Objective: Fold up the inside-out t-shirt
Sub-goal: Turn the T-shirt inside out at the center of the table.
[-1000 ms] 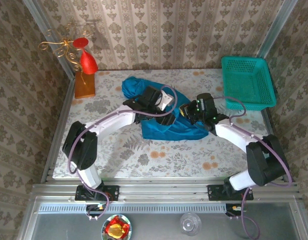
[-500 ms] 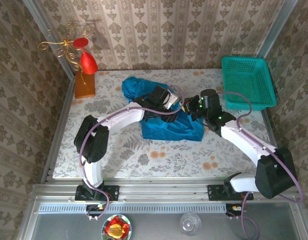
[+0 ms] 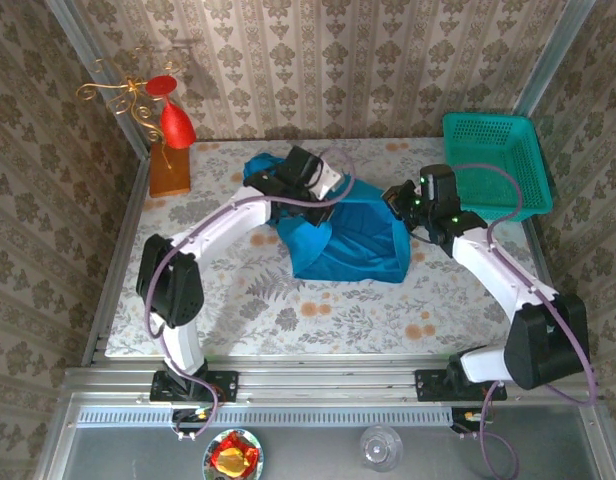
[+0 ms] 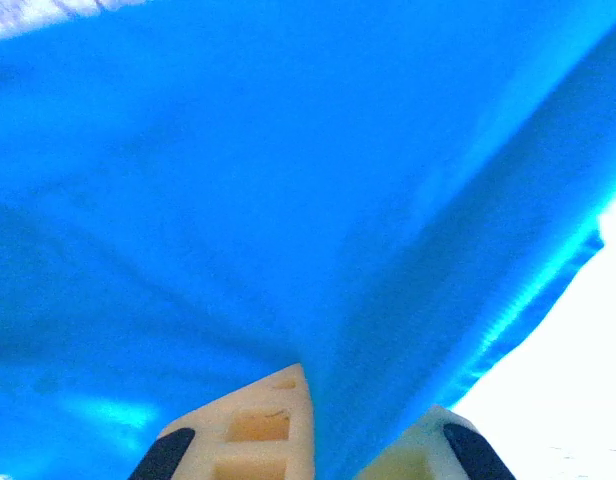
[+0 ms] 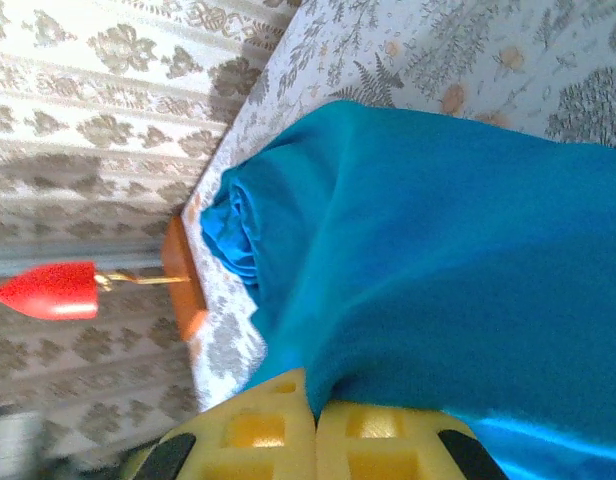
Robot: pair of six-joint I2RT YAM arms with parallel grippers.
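Soft, even light fills the sharp top view, with faint shadows on the tabletop (image 3: 238, 300). The left wrist view is blurred close against the t-shirt (image 4: 288, 200), its lower right corner blown out white

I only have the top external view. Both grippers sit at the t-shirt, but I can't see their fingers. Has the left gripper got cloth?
Observer: Yes. The left wrist view shows the left gripper shut on the t-shirt, a fold pinched between its fingers.
Operator: And the right?
Observer: The right gripper is shut on the t-shirt's edge, its two sides pressed together under the cloth.
Operator: Is the far end flat?
Observer: No. The right wrist view shows it rolled into a layered wad near the orange block.
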